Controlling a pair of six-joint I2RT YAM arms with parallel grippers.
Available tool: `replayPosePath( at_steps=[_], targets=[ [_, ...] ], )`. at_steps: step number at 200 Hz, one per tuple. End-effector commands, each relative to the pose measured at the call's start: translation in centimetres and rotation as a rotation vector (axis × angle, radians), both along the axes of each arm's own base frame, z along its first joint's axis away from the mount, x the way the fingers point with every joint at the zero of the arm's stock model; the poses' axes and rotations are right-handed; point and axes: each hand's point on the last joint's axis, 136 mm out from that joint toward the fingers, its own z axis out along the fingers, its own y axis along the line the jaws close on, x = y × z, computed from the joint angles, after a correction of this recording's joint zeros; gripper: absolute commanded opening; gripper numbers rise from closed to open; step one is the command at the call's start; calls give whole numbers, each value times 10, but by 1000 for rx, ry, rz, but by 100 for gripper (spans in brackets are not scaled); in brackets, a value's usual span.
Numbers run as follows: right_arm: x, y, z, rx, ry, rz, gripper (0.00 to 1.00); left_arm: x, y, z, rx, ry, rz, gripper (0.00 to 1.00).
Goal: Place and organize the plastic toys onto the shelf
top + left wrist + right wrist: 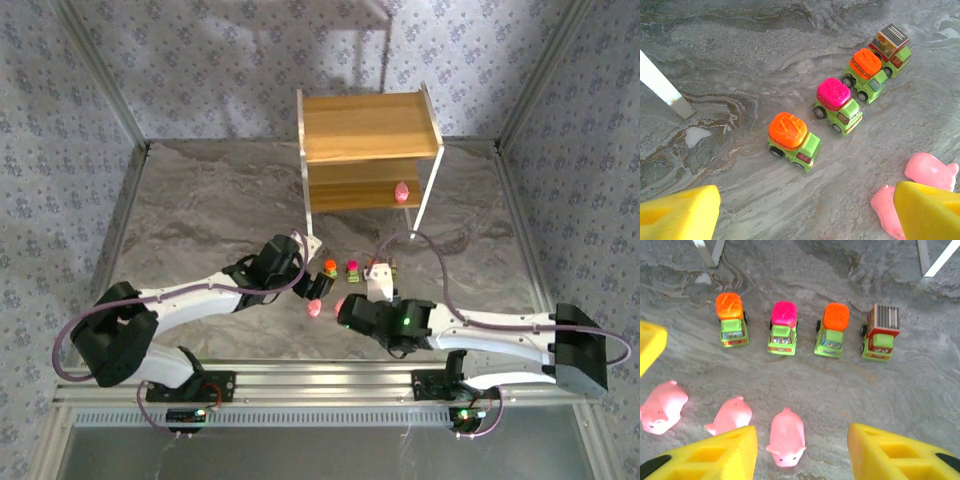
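My right claw [803,436] hangs open with a finger either side of the nearest pink pig [786,437], which lies on the table [850,390] nearer than the trucks [783,330]; I judge it light, smooth and maybe squashy, so I'd pinch its plump flanks gently.

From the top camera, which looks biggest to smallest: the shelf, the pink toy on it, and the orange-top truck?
1. The shelf, by far the largest.
2 and 3. The pink toy on the lower tier and the orange-top truck: both tiny and about alike, so I won't rank them.
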Motion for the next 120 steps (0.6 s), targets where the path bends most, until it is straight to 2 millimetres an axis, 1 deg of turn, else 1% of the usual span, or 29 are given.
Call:
replayPosePath(
  at_steps=[1,20,32,38,84,120],
  targets=[
    [-2,-2,-1,22,-57,-68,51,1,-1,13,-14,-33,2,89],
    [-8,2,-6,30,-67,-73,50,1,-1,13,-12,-34,0,89],
    [-11,2,-12,20,-61,-71,50,1,-1,13,-12,-35,0,89],
    [-12,7,-13,47,-60,-71,49,1,-1,14,-13,-36,0,89],
    [-20,14,-35,68,-25,-68,48,1,-1,12,-10,-35,2,89],
    [-23,13,-50,66,5,-69,48,2,-1,13,-13,-35,3,89]
  ],
)
